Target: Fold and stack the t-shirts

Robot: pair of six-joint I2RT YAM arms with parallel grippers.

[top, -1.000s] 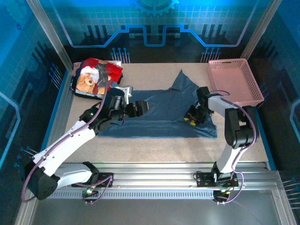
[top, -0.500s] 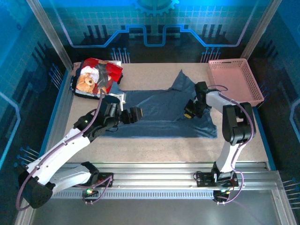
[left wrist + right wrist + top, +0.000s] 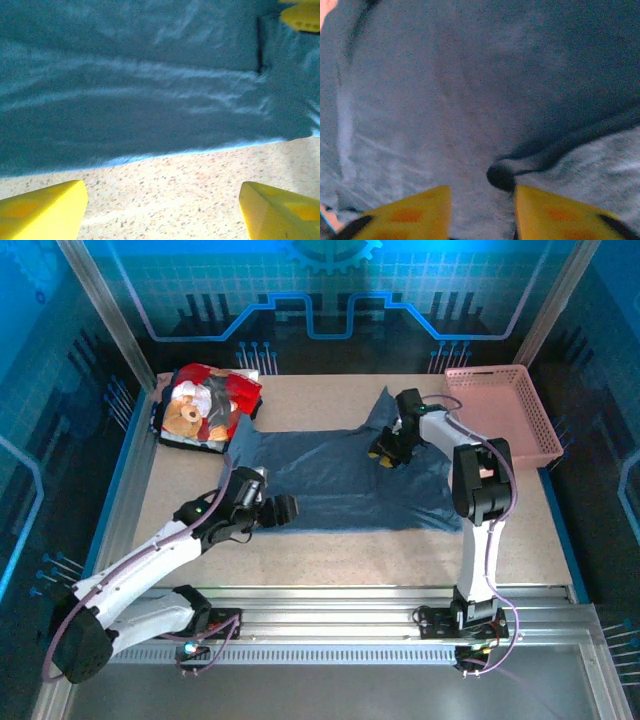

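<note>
across the middle of the table (image 3: pixel 330 545) lies the blue shirt (image 3: pixel 340 485), spread flat, with one sleeve pointing toward the far edge. at the far left corner sits the red shirt (image 3: pixel 205 405), folded, with its teddy print facing up. the pink basket (image 3: pixel 500 371) stands at the far right corner, apart from both shirts. the left gripper (image 3: pixel 284 510) hangs low at the blue shirt's near left edge. seen from its wrist camera, its fingers (image 3: pixel 42 207) stand wide apart over bare table just short of the hem, and they grip nothing. the right gripper (image 3: pixel 384 453) is down on the far part of the blue shirt, just below the sleeve. its wrist camera shows the fingertips (image 3: pixel 407 212) partly parted and close over the cloth, with the rounded end of a raised fold (image 3: pixel 502 176) just ahead of the gap and no cloth pinched between them.
</note>
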